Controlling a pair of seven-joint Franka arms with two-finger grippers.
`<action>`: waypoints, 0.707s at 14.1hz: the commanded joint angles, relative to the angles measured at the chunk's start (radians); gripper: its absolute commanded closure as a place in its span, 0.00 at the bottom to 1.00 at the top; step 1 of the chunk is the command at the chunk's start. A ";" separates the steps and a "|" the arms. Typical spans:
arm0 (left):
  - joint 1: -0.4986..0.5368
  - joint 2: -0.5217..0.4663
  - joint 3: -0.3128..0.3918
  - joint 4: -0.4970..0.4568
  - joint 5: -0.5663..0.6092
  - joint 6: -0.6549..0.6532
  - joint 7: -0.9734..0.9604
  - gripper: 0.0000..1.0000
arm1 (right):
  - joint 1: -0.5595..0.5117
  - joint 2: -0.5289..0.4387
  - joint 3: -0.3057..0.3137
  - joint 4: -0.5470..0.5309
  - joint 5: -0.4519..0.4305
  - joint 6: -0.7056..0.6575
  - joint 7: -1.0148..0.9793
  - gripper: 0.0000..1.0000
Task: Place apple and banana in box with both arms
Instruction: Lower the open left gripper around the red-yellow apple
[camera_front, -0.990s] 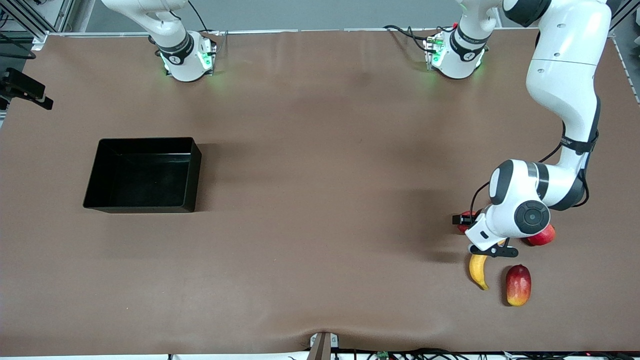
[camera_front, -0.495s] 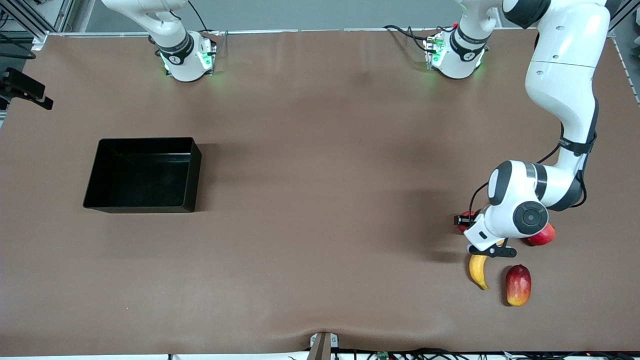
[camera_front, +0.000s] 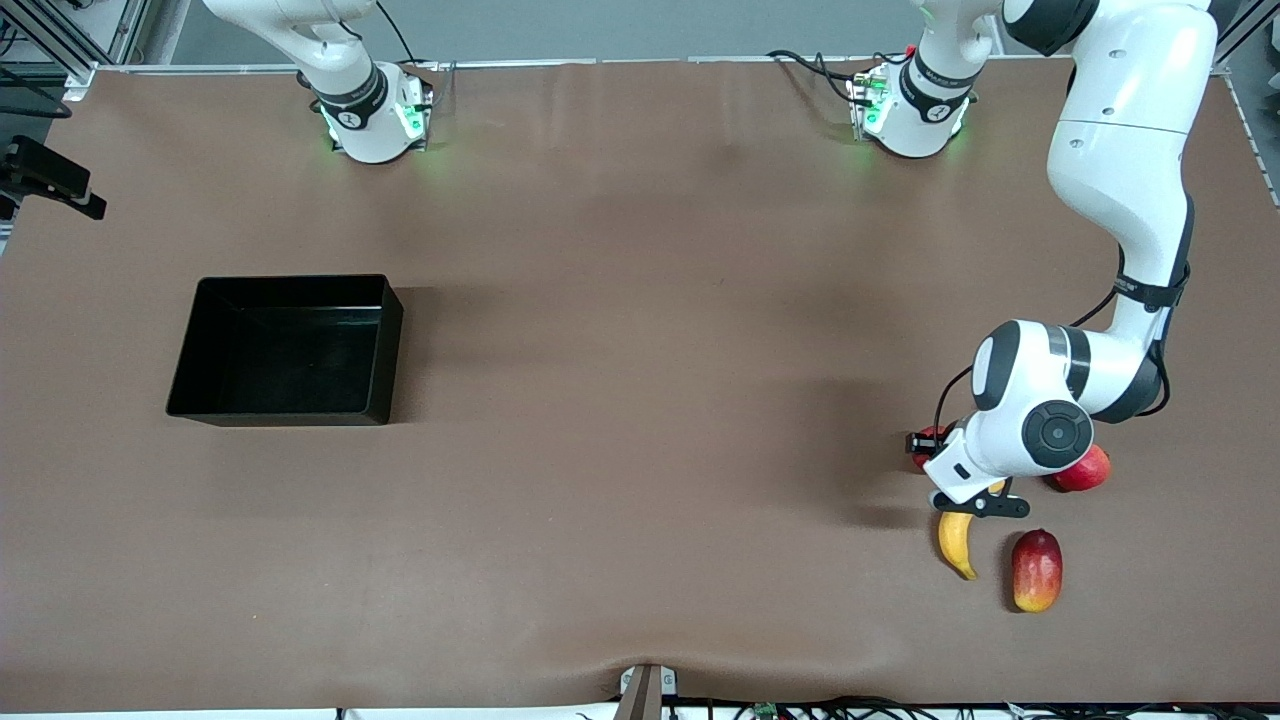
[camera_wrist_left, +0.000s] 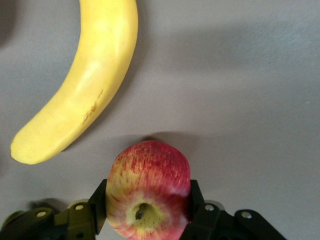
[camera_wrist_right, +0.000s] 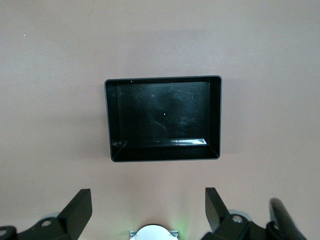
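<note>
My left gripper (camera_wrist_left: 148, 196) is shut on the apple (camera_wrist_left: 150, 167), a small red apple with yellow streaks, its stem dimple facing the camera and one finger on each side. In the front view the left gripper (camera_front: 984, 500) is low over the fruits at the left arm's end, and its wrist hides part of the apple. The yellow banana (camera_front: 956, 545) lies on the table beside the apple, also in the left wrist view (camera_wrist_left: 85, 85). The black box (camera_front: 285, 350) stands empty at the right arm's end. My right gripper (camera_wrist_right: 147, 197) is open and empty, high over the box (camera_wrist_right: 162, 152).
A red-and-yellow mango-like fruit (camera_front: 1036, 570) lies beside the banana. A pinkish-red round fruit (camera_front: 1086, 468) lies beside the left wrist. A brown mat covers the table.
The left arm's wrist has shifted slightly toward the right arm's end of the table. The banana and the other fruits have not moved.
</note>
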 joint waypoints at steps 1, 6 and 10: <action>-0.002 -0.051 -0.010 -0.012 -0.014 -0.009 0.014 1.00 | -0.002 0.006 0.004 0.015 0.005 -0.005 0.016 0.00; 0.004 -0.103 -0.048 -0.013 -0.019 -0.024 -0.003 1.00 | -0.009 0.007 0.004 0.017 0.005 -0.003 0.005 0.00; 0.010 -0.127 -0.073 -0.013 -0.042 -0.044 -0.031 1.00 | 0.010 0.058 0.006 0.018 0.000 -0.005 0.003 0.00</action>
